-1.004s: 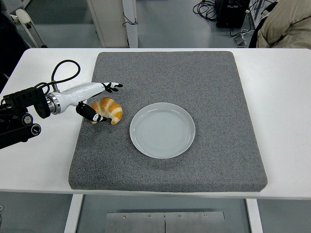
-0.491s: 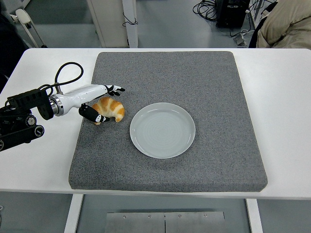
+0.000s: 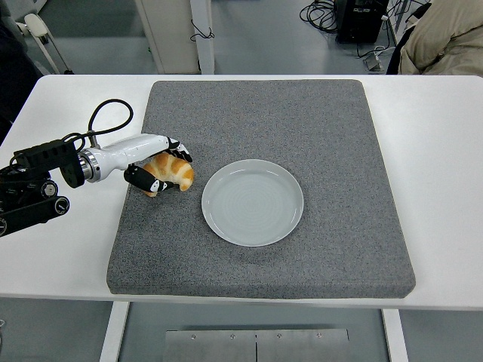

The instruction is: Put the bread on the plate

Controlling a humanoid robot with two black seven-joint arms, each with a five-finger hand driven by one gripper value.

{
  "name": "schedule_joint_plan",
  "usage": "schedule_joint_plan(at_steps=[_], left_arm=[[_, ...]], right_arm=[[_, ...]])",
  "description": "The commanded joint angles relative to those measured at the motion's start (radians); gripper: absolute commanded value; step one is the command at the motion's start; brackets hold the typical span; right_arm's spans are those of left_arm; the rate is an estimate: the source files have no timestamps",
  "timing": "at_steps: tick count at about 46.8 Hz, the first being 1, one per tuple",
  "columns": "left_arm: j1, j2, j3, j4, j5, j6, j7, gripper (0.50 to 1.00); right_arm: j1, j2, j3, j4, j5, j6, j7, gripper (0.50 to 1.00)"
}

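One bread (image 3: 172, 170), long axis slanting toward plate (image 3: 253, 202) at its right; left hand (image 3: 155, 167) fingers curled around it.

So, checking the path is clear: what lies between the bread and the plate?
Nothing: in the head view only bare grey mat separates the bread, gripped by the left hand, from the plate.

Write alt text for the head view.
The left robot hand closes around a croissant on a grey mat, just left of an empty white plate. The mat lies on a white table.
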Motion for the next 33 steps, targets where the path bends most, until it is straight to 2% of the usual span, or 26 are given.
schedule_joint_plan(at_steps=[1, 21, 33], left_arm=[[-0.007, 0.002, -0.004, 0.0, -0.008, 0.0, 0.0, 0.605], [-0.131, 0.053, -0.018, -0.002, -0.01, -0.017, -0.029, 0.601], [-0.218, 0.088, -0.042, -0.002, -0.011, -0.082, -0.031, 0.601]], right_arm=[[0.0, 0.0, 0.001, 0.0, 0.0, 0.0, 0.0, 1.0], [0.001, 0.0, 0.0, 0.0, 0.0, 0.0, 0.0, 1.0], [0.0, 0.0, 0.0, 0.0, 0.0, 0.0, 0.0, 1.0]])
